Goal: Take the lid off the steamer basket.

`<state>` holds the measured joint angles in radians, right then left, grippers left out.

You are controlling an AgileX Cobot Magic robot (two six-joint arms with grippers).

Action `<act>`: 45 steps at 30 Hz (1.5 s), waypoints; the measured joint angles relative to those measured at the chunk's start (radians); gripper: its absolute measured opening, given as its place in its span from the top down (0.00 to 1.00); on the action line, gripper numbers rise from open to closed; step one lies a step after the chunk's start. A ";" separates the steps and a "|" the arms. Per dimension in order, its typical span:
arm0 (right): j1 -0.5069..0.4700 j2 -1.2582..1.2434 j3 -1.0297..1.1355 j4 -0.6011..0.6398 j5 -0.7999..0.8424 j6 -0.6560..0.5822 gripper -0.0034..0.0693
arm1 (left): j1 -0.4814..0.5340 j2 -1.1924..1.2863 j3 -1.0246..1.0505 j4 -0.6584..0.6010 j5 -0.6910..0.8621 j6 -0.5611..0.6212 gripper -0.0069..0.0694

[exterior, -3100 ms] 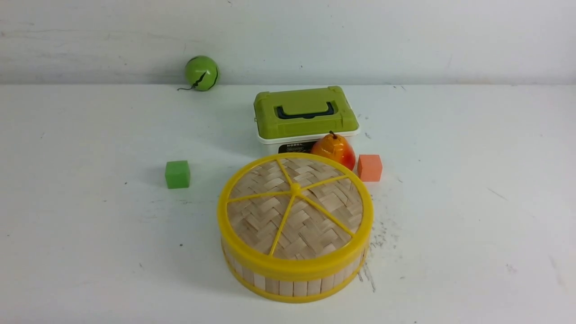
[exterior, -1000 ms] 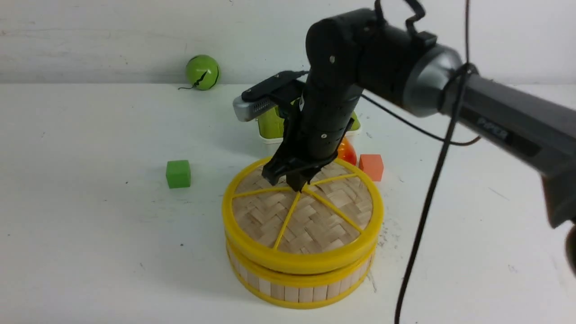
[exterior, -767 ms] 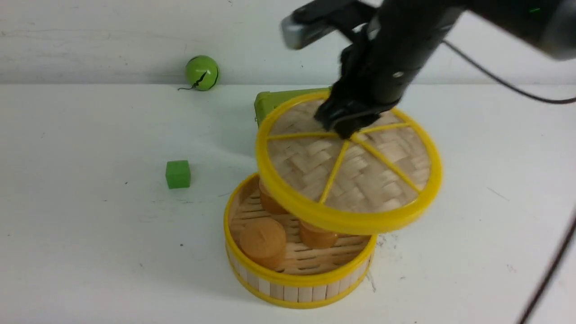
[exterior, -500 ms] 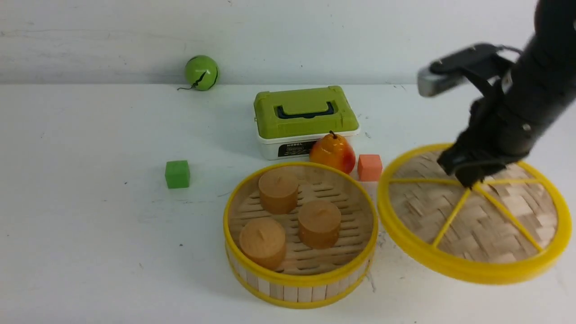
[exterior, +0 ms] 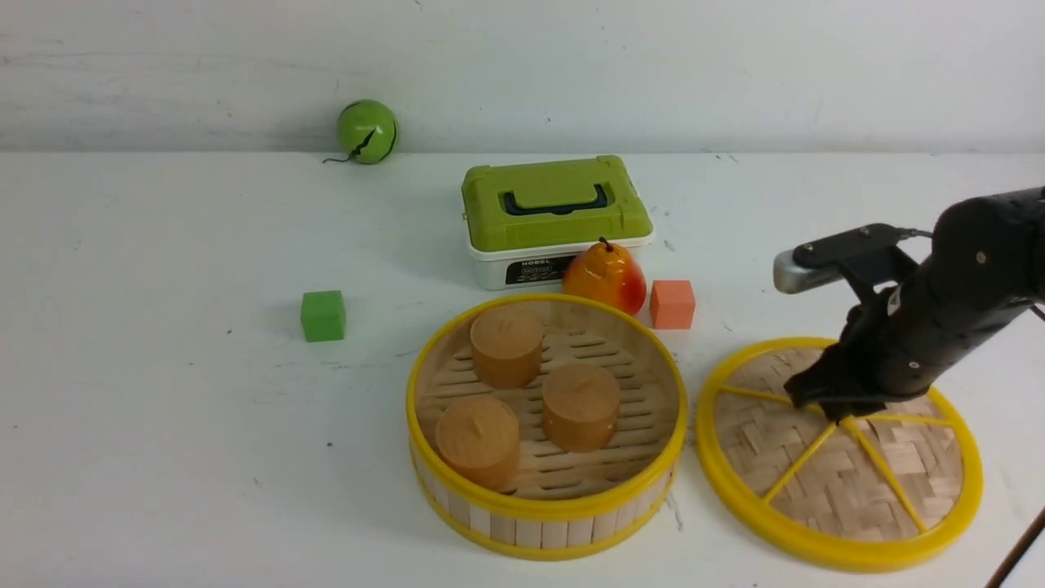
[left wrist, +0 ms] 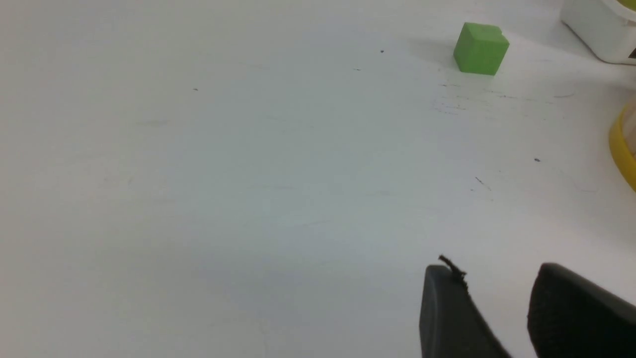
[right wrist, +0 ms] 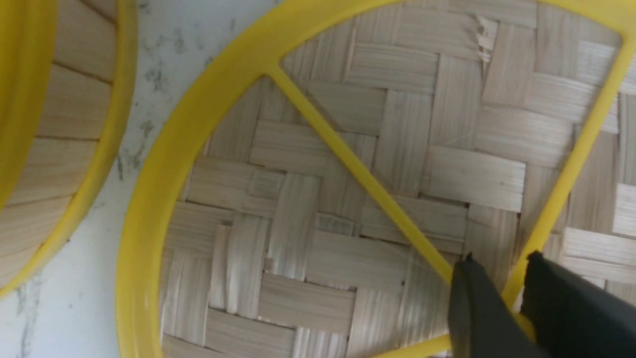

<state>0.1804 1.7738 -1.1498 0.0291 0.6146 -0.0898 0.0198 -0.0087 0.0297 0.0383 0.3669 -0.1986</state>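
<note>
The steamer basket (exterior: pixel 543 506) stands uncovered at the front centre with three brown cylinder buns (exterior: pixel 580 406) on its slatted floor. The lid (exterior: pixel 833 490) sits flat and low at table level just right of the basket, apart from it. My right gripper (exterior: pixel 833 412) is opening at the lid's yellow centre hub. In the right wrist view the gripper (right wrist: pixel 502 263) has its jaws on either side of the hub, over the woven lid (right wrist: pixel 318 209), with the basket wall (right wrist: pixel 59 149) beside it. My left gripper (left wrist: pixel 497 271) is open and empty over bare table.
A green-and-white box (exterior: pixel 557 220) stands behind the basket, with a pear (exterior: pixel 604 278) and an orange cube (exterior: pixel 673 304) in front of it. A green cube (exterior: pixel 322 315) lies to the left, also in the left wrist view (left wrist: pixel 480 48). A green ball (exterior: pixel 366 131) sits by the back wall.
My right gripper lifted the lid off the basket, carried it right and lowered it to table level beside the basket. The three buns inside came into view.
</note>
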 joint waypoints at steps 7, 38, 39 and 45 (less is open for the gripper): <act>0.000 -0.131 -0.002 0.023 0.086 0.000 0.55 | 0.000 0.000 0.000 0.000 0.001 0.000 0.60; 0.000 -1.425 0.588 0.116 -0.095 -0.062 0.98 | 0.000 0.000 0.000 0.000 0.001 0.000 0.60; 0.000 -1.425 0.603 0.111 -0.106 -0.055 0.98 | 0.000 0.000 0.000 0.000 0.001 0.000 0.60; -0.001 -1.431 0.721 0.068 -0.257 0.013 0.98 | 0.000 0.000 0.000 0.000 0.002 0.000 0.60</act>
<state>0.1794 0.3424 -0.4289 0.0974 0.3573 -0.0770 0.0198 -0.0087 0.0297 0.0383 0.3687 -0.1986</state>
